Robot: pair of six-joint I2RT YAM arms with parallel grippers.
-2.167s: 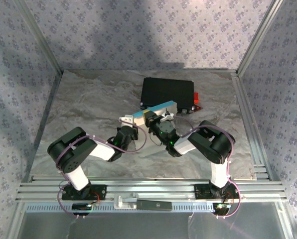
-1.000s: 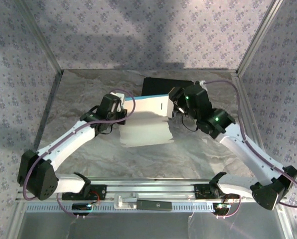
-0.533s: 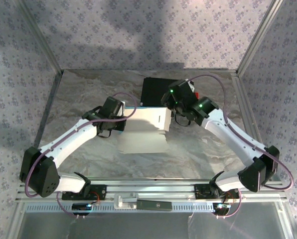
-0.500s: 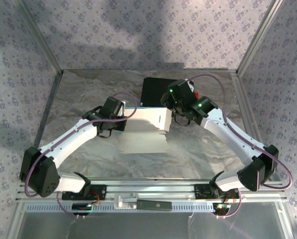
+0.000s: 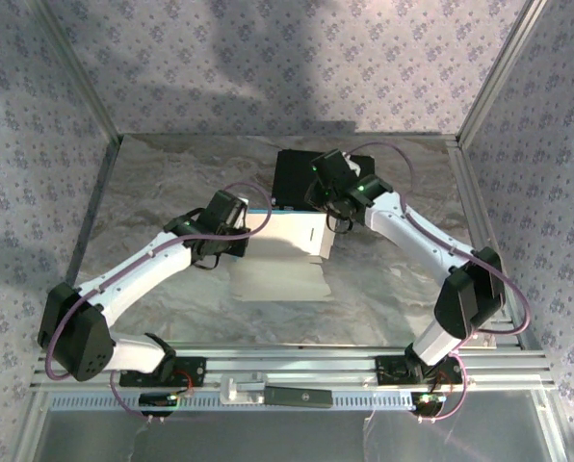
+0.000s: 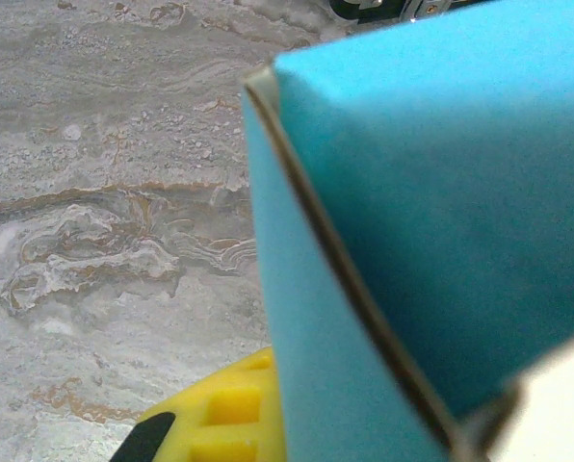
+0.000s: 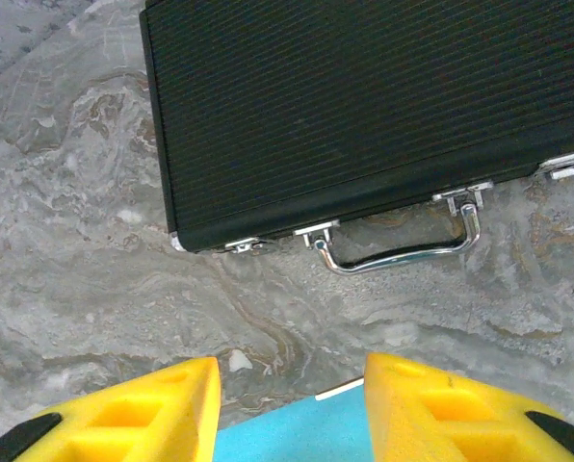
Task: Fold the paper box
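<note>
The paper box (image 5: 292, 236) hangs over the middle of the table, white side up, with a white flap (image 5: 277, 279) below it toward me. My left gripper (image 5: 241, 229) is shut on its left end; in the left wrist view the cyan cardboard (image 6: 431, 192) lies against one yellow finger (image 6: 220, 423), and the other finger is hidden. My right gripper (image 5: 323, 197) hovers at the box's far right corner. Its two yellow fingers stand apart, open (image 7: 289, 366), with a cyan edge of the box (image 7: 297, 438) low between them, touching neither.
A black hard case (image 5: 297, 173) with metal latches and a chrome handle (image 7: 403, 250) lies flat just behind the box. Aluminium frame rails (image 5: 480, 221) border the marble table (image 5: 162, 192) on the left and right, and patterned walls stand beyond them.
The right arm has swung left, bringing its gripper over the box's far right corner with its fingers drawing closer together. The left gripper has kept its hold and shifted the box slightly right.
</note>
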